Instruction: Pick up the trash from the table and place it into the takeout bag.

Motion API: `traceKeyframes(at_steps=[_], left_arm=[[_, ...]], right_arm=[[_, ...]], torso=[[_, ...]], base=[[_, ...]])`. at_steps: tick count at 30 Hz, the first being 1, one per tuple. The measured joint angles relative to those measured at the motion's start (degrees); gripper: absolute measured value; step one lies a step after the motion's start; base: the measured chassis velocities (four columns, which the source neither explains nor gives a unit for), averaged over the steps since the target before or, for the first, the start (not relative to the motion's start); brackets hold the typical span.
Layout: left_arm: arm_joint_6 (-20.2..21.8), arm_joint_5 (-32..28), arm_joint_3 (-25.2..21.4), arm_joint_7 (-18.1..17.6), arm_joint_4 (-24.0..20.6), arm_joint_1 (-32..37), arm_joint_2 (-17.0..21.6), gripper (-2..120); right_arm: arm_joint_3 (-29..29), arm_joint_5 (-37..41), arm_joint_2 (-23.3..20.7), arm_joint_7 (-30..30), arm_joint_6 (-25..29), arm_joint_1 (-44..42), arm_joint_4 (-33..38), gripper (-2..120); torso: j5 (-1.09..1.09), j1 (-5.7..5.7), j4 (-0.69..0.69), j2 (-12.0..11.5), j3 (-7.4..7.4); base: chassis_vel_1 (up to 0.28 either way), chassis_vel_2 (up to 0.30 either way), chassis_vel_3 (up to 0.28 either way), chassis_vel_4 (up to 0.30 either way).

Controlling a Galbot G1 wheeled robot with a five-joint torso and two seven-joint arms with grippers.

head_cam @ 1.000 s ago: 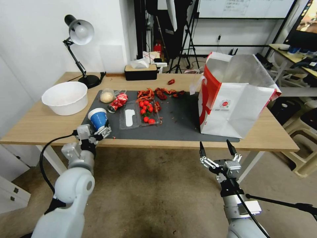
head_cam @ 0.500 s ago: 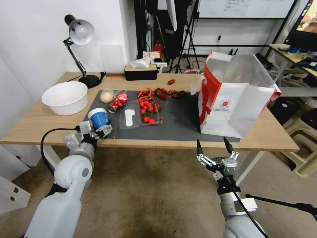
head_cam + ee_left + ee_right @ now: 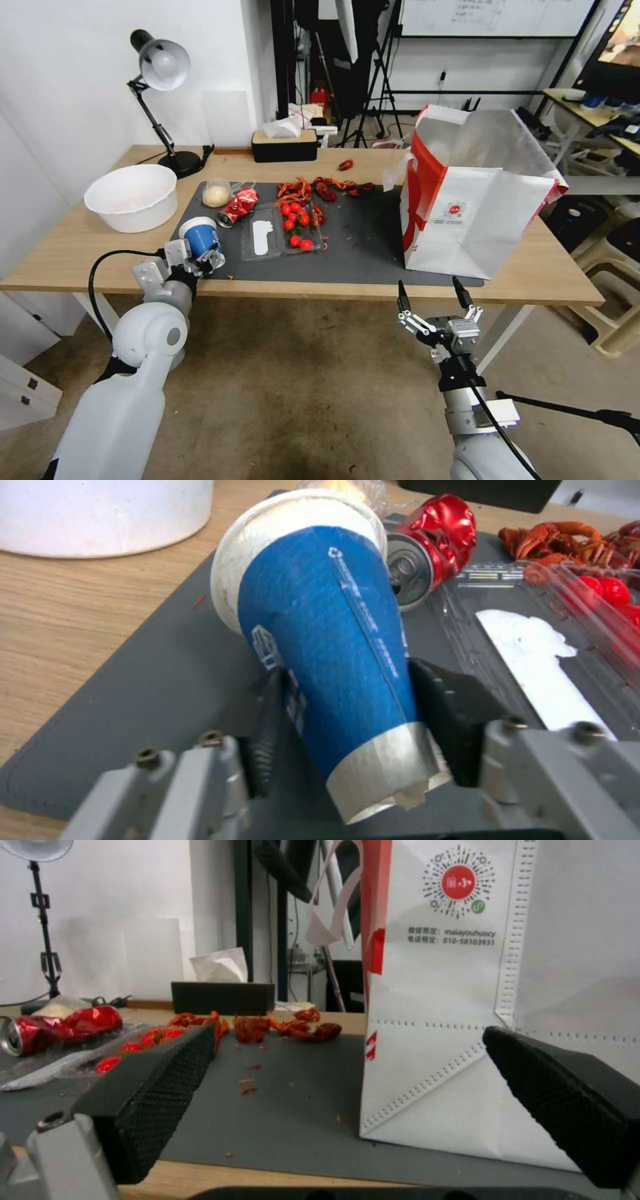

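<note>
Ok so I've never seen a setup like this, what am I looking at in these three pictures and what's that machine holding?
It's a two-armed robot. One picture comes from a camera on its head, the others from cameras on each wrist. The left gripper is closed on a blue paper cup at the near edge of the table. The right gripper hangs open in front of the table, near the tall white takeout bag. Also on the table: a crushed red can, a tray of tomatoes and a white bowl.
</note>
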Motion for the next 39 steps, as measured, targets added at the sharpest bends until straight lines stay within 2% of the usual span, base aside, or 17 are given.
traceKeyframes(at_steps=[1,4,8,9,10,12,15,17,20,22,25,26,34,35,37,38,39], left_arm=[[0.0,0.0,0.0,0.0,0.0,0.0,0.0,45],[-0.9,0.6,-0.2,1.1,0.0,0.5,0.2,30],[-4.8,3.3,-0.6,4.0,0.0,1.2,0.4,17],[-8.5,5.4,-0.9,6.9,0.1,1.7,0.5,11],[-8.5,5.4,-0.9,6.9,0.1,1.7,0.5,11],[-15.4,7.9,-1.3,14.3,0.3,2.2,1.2,3],[-17.6,8.4,-1.3,16.4,0.5,2.2,1.4,3],[-23.3,8.9,-1.1,21.9,1.2,1.9,2.4,2],[-25.8,8.8,-0.9,24.1,1.7,1.5,2.9,2],[-32.4,7.2,0.2,31.2,3.4,-0.6,5.2,2],[-34.1,6.4,0.9,33.6,4.2,-1.7,6.2,2],[-36.6,4.7,2.4,37.5,5.5,-4.1,8.1,2],[-39.4,-2.8,10.3,45.1,9.7,-13.5,14.3,2],[-39.5,-5.3,15.0,46.6,11.5,-18.7,16.8,2],[-39.2,-7.5,20.4,47.2,13.0,-24.2,18.4,2],[-39.2,-7.5,20.4,47.2,13.0,-24.2,18.4,2],[-38.9,-9.0,24.8,47.3,14.1,-28.4,19.1,2]], right_arm=[[0.0,0.0,0.0,0.0,0.0,0.0,0.0,100],[0.0,0.0,0.1,0.0,0.0,-0.2,0.0,100],[0.0,0.0,0.2,0.1,0.1,-0.2,0.0,100],[0.0,0.0,0.2,0.1,0.1,-0.3,0.0,100],[0.0,0.0,0.2,0.1,0.1,-0.3,0.0,100],[0.0,-0.1,0.3,0.1,0.1,-0.3,0.0,100],[0.0,-0.1,0.3,0.1,0.2,-0.3,0.0,100],[0.1,-0.1,0.4,0.1,0.2,-0.3,-0.1,100],[0.1,-0.2,0.4,0.1,0.2,-0.3,-0.2,100],[0.1,-0.3,0.6,0.1,0.2,-0.3,-0.2,100],[0.1,-0.4,0.7,0.1,0.3,-0.3,-0.2,100],[0.2,-0.4,0.8,0.1,0.5,-0.4,-0.2,100],[0.7,-0.8,1.2,0.1,0.7,-0.7,-0.3,100],[0.7,-1.1,1.4,0.0,0.7,-0.7,-0.4,100],[0.7,-1.3,1.7,0.1,0.7,-0.4,-0.5,100],[0.7,-1.3,1.7,0.1,0.7,-0.4,-0.5,100],[0.8,-1.4,1.8,0.1,0.6,-0.2,-0.5,100]], torso=[[0.0,0.0,0.0,0.0,0.0],[0.0,0.0,0.0,0.0,0.0],[-0.01,0.0,0.0,0.0,0.0],[-0.01,0.0,0.0,0.0,0.0],[-0.01,0.0,0.0,0.0,0.0],[-0.01,0.0,0.01,0.0,0.0],[-0.01,0.0,0.0,0.0,0.0],[-0.01,0.0,0.0,0.0,0.0],[-0.01,0.0,0.01,0.0,0.0],[-0.01,0.0,0.0,0.0,0.0],[-0.01,0.0,0.0,0.0,0.0],[-0.02,0.0,0.0,0.0,0.0],[-0.01,0.0,0.0,0.0,0.01],[0.0,0.0,0.0,0.0,0.01],[0.0,0.0,0.0,0.0,0.01],[0.0,0.0,0.0,0.0,0.01],[0.0,0.01,0.0,0.0,0.01]], base=[[0.0,0.0,0.0,0.0],[0.0,0.0,0.0,0.0],[0.0,0.0,0.0,0.0],[0.0,0.0,0.0,0.0],[0.0,0.0,0.0,0.0],[0.0,0.0,0.0,0.0],[0.0,0.0,0.0,0.0],[0.0,0.0,0.0,0.0],[0.0,0.0,0.0,0.0],[0.0,0.0,0.0,0.0],[0.0,0.0,0.0,0.0],[0.0,0.0,0.0,0.0],[0.0,0.0,0.0,0.0],[0.0,0.0,0.0,0.0],[0.0,0.0,0.0,0.0],[0.0,0.0,0.0,0.0],[0.0,0.0,0.0,0.0]])
